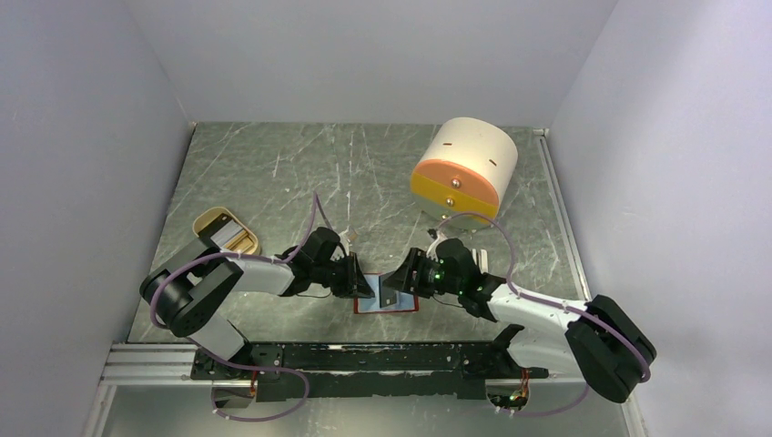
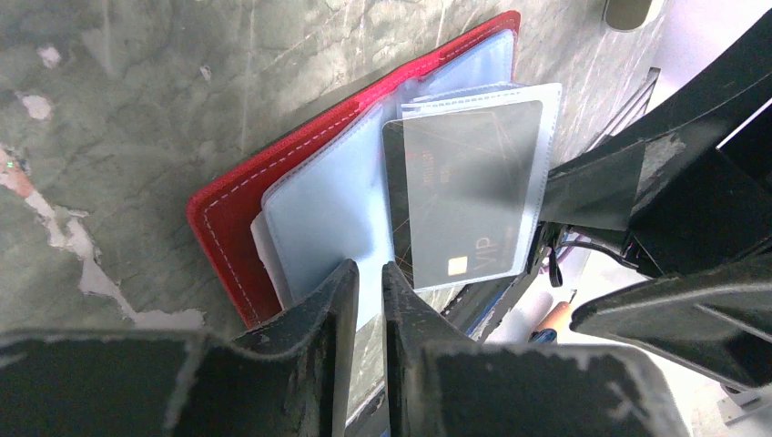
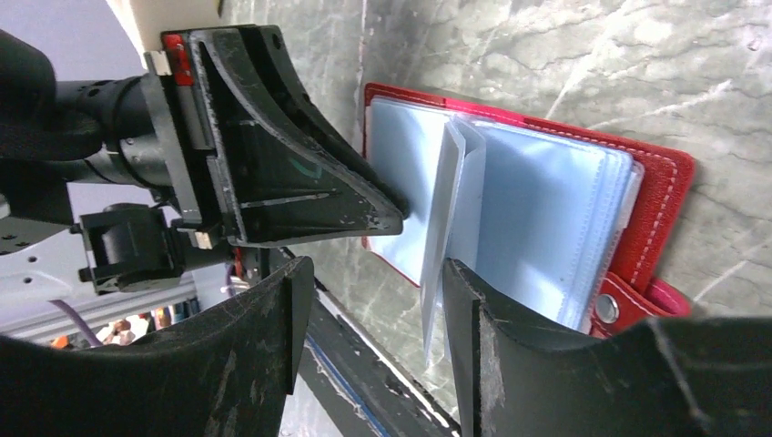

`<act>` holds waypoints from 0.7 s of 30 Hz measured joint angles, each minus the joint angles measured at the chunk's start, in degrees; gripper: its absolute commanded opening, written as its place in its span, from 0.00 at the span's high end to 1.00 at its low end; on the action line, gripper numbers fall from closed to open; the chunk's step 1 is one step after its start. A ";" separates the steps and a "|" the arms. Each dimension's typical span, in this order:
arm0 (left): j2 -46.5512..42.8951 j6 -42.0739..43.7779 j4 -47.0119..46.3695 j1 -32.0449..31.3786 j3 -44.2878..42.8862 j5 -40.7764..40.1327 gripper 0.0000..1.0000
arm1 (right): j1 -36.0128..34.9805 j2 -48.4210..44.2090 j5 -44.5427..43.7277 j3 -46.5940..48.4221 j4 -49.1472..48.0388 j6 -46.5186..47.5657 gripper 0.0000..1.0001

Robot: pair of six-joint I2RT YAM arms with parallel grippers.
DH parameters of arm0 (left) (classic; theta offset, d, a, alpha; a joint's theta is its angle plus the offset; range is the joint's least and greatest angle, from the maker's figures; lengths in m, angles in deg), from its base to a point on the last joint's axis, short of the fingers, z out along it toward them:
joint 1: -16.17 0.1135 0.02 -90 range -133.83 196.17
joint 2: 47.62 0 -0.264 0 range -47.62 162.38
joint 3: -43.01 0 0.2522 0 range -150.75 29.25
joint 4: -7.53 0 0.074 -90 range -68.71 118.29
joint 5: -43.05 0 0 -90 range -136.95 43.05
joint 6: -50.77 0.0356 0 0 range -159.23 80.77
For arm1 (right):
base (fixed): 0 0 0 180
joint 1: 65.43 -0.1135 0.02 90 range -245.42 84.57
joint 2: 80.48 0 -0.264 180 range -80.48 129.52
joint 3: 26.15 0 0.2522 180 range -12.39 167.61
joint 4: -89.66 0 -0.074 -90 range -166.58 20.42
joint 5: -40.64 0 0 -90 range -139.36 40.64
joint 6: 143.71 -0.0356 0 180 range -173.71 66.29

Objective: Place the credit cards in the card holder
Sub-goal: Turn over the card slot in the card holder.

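From above, the small red leather-like folding card holder (image 1: 391,305) lies open between the left gripper (image 1: 362,284) and the right gripper (image 1: 399,284).

On the left wrist view, a thin, stiff, slick dark grey credit card (image 2: 464,191) sits in a floppy clear sleeve. My left jaws are nearly together on a pale blue page, and I cannot tell whether they pinch or press it.

On the right wrist view, the jaws stand apart, straddling the upright sleeve. I'd grip the card's edges.
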 measured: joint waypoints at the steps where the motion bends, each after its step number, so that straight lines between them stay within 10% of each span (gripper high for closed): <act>1: 0.00 -0.11 -0.09 0.00 0.04 0.00 0.78 | 0.00 0.04 0.28 0.00 -0.57 -0.22 0.42; 21: -14.45 -4.39 1.31 4.87 3.45 -0.90 0.75 | -0.17 4.02 4.55 1.75 -6.97 -3.23 0.42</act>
